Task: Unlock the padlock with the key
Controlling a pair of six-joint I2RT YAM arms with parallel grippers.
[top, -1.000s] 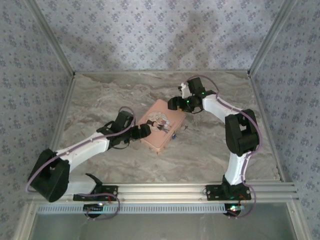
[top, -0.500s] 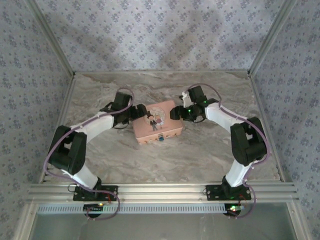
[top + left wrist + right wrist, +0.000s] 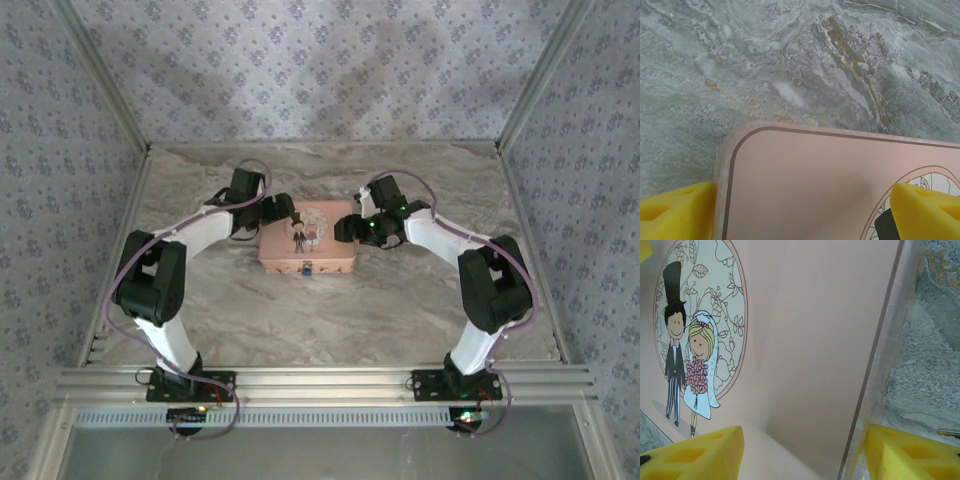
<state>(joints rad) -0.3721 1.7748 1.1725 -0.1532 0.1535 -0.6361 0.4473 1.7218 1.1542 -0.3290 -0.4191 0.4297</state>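
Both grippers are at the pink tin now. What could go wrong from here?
1. The left gripper and right gripper each stand open, one finger over the pink tin and one off its edge: closing may shove or tilt it.
2. The padlock sits small on the near wall; a skidding tin could turn it away.

On the marble-patterned table lies the pink tin — flat, lid up, near the middle.
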